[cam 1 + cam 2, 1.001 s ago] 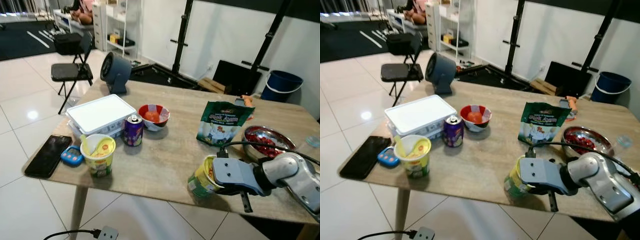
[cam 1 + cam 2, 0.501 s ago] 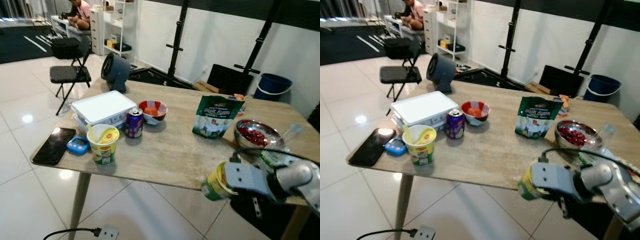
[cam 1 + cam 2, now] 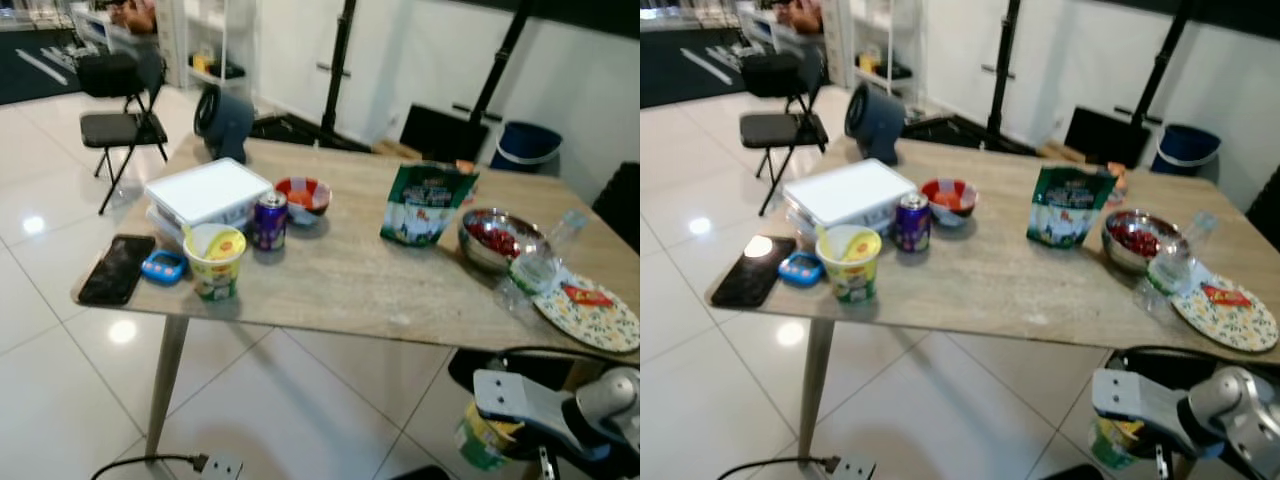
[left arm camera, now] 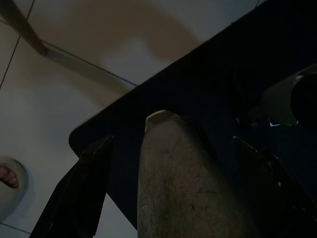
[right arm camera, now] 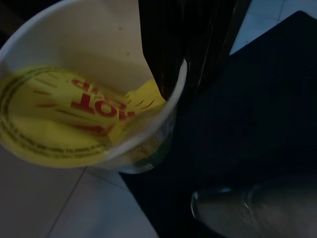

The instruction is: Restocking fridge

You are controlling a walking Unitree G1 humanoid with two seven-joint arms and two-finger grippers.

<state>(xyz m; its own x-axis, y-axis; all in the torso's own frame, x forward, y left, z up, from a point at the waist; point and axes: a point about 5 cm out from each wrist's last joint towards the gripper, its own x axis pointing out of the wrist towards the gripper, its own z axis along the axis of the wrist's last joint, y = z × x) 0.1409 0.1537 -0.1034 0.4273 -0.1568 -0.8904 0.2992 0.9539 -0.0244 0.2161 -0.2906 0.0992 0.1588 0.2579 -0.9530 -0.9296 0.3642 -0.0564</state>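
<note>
The right gripper (image 3: 505, 440) is clamped on the rim of the noodle cup (image 5: 94, 99), held upright low at near right, below and clear of the table (image 3: 350, 290) edge

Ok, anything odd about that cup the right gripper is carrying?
Yes. The right gripper holds the yellow-and-green noodle cup low, below the wooden table, and its yellow foil lid is peeled and crumpled down inside the rim, so the cup is open.

White tiled floor (image 3: 60, 215), wooden table (image 3: 350, 285), black folding chair (image 3: 115, 120).
</note>
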